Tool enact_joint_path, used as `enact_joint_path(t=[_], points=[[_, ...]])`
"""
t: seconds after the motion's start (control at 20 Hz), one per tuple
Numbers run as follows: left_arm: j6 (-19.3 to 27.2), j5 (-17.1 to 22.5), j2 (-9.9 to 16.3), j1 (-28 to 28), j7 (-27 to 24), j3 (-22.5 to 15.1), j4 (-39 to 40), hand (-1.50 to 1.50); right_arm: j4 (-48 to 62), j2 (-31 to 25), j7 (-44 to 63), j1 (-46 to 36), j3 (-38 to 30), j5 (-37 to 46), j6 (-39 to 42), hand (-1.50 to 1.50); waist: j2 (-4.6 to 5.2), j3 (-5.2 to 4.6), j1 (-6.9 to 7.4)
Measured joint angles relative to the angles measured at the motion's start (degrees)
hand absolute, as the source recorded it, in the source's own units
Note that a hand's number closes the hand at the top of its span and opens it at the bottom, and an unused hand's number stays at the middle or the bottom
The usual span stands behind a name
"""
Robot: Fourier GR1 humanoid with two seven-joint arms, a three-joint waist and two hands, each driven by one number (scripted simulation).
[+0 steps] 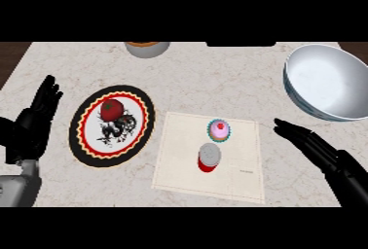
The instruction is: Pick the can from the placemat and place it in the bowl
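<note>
Listing item: can [209, 158], red body, grey lid, upright on the placemat [179, 165], just beside a cupcake [220, 130]. I judge it rigid, light, smooth-sided, so I'd wrap it mid-body. My right hand [316, 148] is spread flat, empty, near the mat's edge; left hand [36, 119] rests open. Bowl [298, 90] sits beyond.

— What's over on the left?
— A round decorated plate [93, 146] with a black rim, a red tomato [113, 110] on it.
— Anything else?
— A small pink cupcake [220, 130] in a teal wrapper, and a grey cup [147, 48] at the marble counter's [215, 78] far edge.
</note>
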Motion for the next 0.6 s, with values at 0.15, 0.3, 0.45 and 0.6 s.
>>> enact_joint_path(t=[0.15, 0.3, 0.45, 0.6], points=[[0.2, -1.1, -0.7, 1.0, 1.3, -0.2, -2.1, 0.00, -3.2, 0.3, 5.9, -2.9, -2.0, -1.2, 4.1, -1.50, 0.13, 0.02, 0.26], [-0.9, -1.1, -0.7, 0.3, 1.5, 0.5, -2.0, 0.00, -3.1, 1.3, 13.0, -10.2, -3.0, -2.5, 8.3, -1.50, 0.23, 0.00, 0.62], [-1.1, -1.7, -1.4, 0.7, 1.0, 0.6, -1.7, 0.00, -2.2, 2.4, 20.1, -18.1, -2.7, -3.9, 12.5, -1.50, 0.28, -0.03, 0.93], [-1.8, -1.8, -1.3, 0.2, 1.1, 0.6, -1.3, 0.00, 0.3, 2.2, 25.7, -25.2, -0.8, -5.5, 18.0, -1.50, 0.36, -0.09, 1.46]])
